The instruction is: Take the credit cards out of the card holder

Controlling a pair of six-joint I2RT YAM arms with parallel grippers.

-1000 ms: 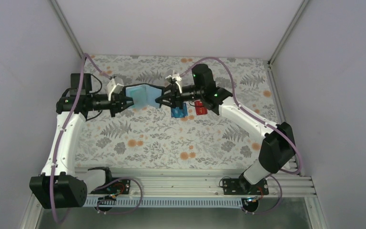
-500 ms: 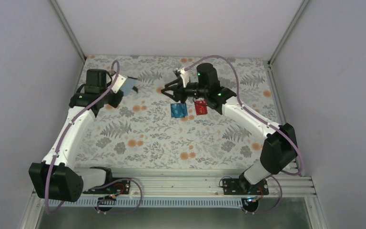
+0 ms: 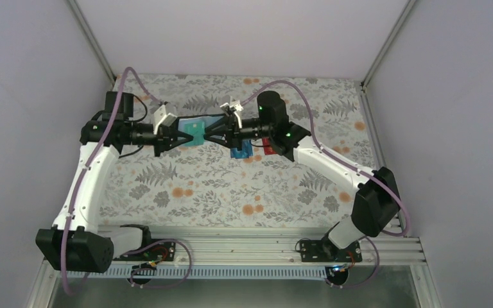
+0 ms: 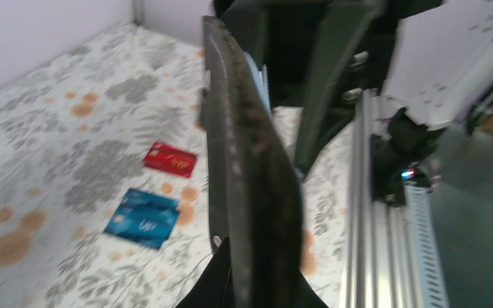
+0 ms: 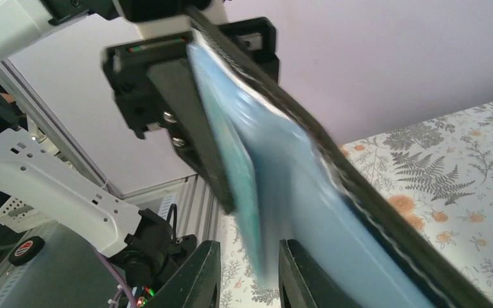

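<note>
Between the two arms, up off the table, the right gripper (image 5: 250, 249) stands released, its fingers either side of the teal-green card's (image 5: 232, 163) free corner without pinching it yet. Opposite, the left gripper (image 3: 173, 133) is clenched on the card holder (image 5: 314, 218), light blue inside turned toward the right arm. Below lie the blue card (image 3: 239, 153) and red card (image 4: 170, 159) on the floral tablecloth (image 3: 186, 192). That teal card looks thin, stiff and slick, I'd say: best nipped flat on its exposed edge and drawn straight along the pocket
</note>
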